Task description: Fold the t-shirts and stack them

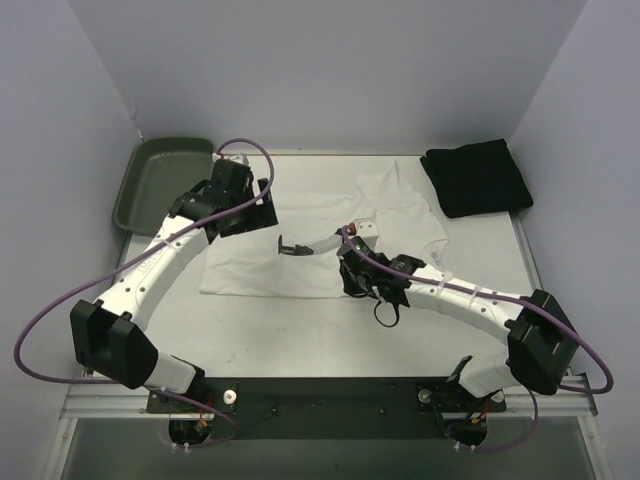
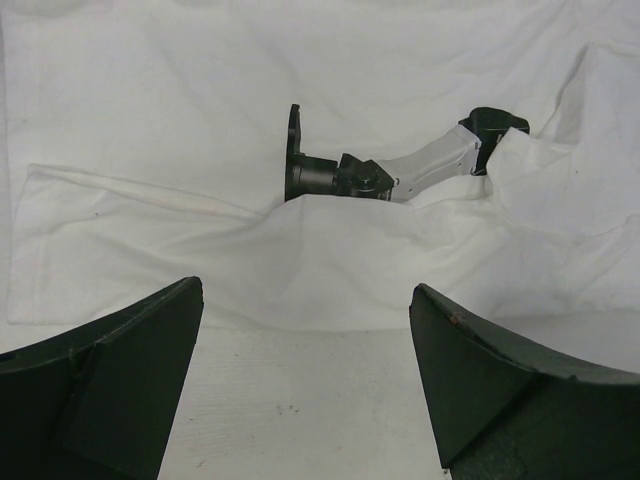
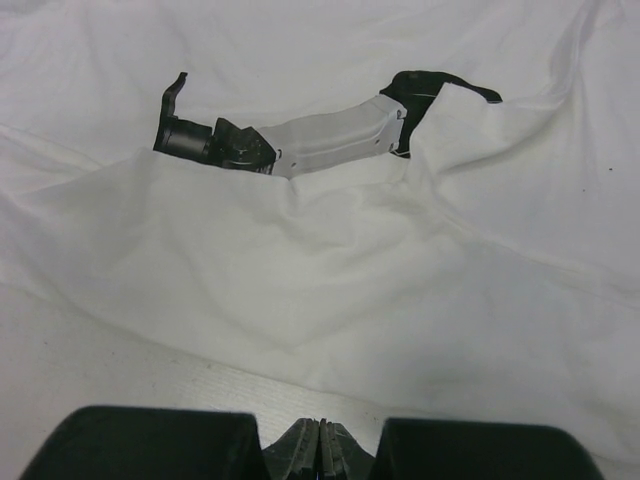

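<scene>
The white t-shirt [image 1: 255, 265] lies spread on the table, with a fold raised across its middle; it fills the left wrist view [image 2: 300, 80] and the right wrist view [image 3: 330, 280]. The black t-shirt [image 1: 477, 177] lies folded at the back right. My left gripper [image 1: 258, 208] is open and empty [image 2: 306, 288], over the white shirt's left part. My right gripper [image 3: 320, 450] is shut with nothing between its jaws, low over the table just short of the shirt's hem. In the top view its tips are hidden under the wrist [image 1: 365, 270].
A black-and-white mechanical piece [image 1: 310, 245] lies on the white shirt, one end tucked under the fold [image 2: 330, 178] [image 3: 320, 135]. A dark green tray [image 1: 130, 190] stands at the back left. Grey walls close in the table on three sides.
</scene>
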Motion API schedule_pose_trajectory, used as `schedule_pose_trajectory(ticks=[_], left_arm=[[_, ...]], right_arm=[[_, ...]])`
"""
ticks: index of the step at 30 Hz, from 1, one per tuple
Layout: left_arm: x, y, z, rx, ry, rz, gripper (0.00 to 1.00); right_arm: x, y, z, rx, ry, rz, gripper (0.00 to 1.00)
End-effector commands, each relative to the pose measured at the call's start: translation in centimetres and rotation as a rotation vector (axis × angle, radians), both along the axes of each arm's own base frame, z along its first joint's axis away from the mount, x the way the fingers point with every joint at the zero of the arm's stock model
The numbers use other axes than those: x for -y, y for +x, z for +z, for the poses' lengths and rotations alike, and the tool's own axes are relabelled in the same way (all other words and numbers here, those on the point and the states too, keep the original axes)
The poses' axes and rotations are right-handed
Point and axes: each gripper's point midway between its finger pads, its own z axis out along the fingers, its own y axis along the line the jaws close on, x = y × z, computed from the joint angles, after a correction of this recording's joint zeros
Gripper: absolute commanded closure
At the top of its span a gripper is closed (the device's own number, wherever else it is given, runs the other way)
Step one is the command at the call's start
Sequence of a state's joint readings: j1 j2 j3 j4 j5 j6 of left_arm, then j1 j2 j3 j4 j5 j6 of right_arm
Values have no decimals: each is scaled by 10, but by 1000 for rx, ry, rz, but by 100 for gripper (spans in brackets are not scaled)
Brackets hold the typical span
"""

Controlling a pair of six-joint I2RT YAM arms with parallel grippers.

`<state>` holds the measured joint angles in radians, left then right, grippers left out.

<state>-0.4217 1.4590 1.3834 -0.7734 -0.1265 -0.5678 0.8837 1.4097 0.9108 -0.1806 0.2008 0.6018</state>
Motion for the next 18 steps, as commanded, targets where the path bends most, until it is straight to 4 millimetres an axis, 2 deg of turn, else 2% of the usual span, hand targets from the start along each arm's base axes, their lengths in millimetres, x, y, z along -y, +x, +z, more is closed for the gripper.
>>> schedule_pose_trajectory(ticks=[1, 11, 17, 18], left_arm=[[0, 4, 25, 99, -47, 1, 6], [0, -3, 21, 102, -65, -5, 6], [1, -4, 25, 121, -79, -9, 6], [1, -4, 28, 129, -83, -9, 6]], right_arm=[[0, 5, 26, 61, 6, -10, 92], [1, 4, 34, 86, 10, -14, 84], [4, 3, 39, 104, 7, -18, 76], [4, 2, 41, 108, 7, -18, 72]])
